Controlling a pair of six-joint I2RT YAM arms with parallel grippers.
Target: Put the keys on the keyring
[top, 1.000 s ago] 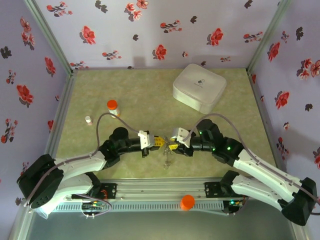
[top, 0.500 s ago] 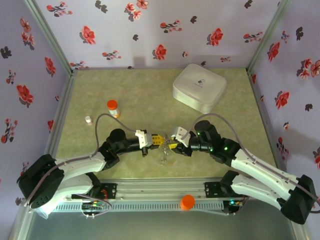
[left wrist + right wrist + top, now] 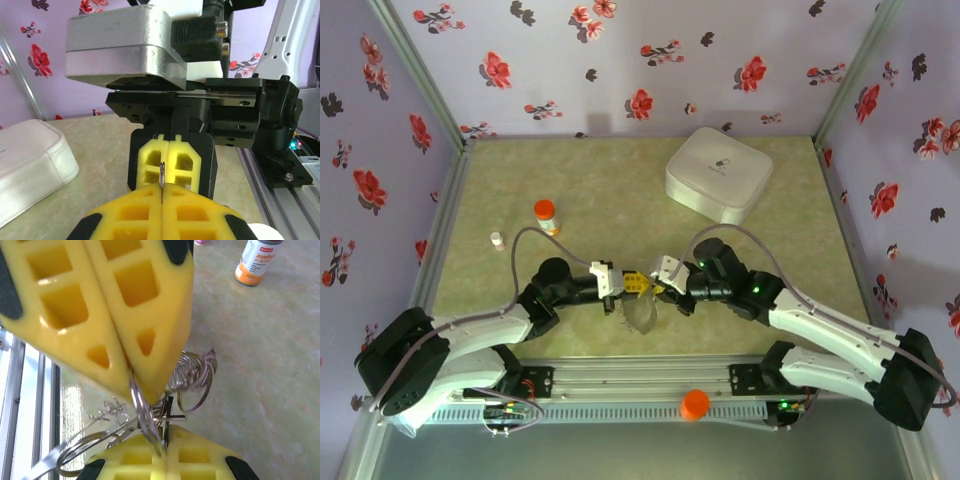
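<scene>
Over the table's (image 3: pixel 520 190) near middle the left gripper (image 3: pixel 640 284) and right gripper (image 3: pixel 661 288) meet tip to tip, and from above the contact itself is too small to read. A pale grey loop of the keyring (image 3: pixel 642 314) hangs under them, its lower end in the air or on the table; which, I cannot tell. From the right wrist the left gripper (image 3: pixel 141 386) crowds the top of the frame, cut off by its edge, fingers pressed together on a strand of the keyring (image 3: pixel 194 376). That strand runs down into the closed seam of the right gripper (image 3: pixel 162 447), so both seem clamped on the same wire. The rest is a tangle of thin rings and a coil, blurred at lower left, and the keys cannot be picked out in it. From the left wrist, the left gripper (image 3: pixel 161 195) shows only a metal sliver at its seam, the right gripper (image 3: pixel 168 162) closed just behind it. The box (image 3: pixel 30 165) is cut off at left, and the vial (image 3: pixel 257 260) loses its top.
</scene>
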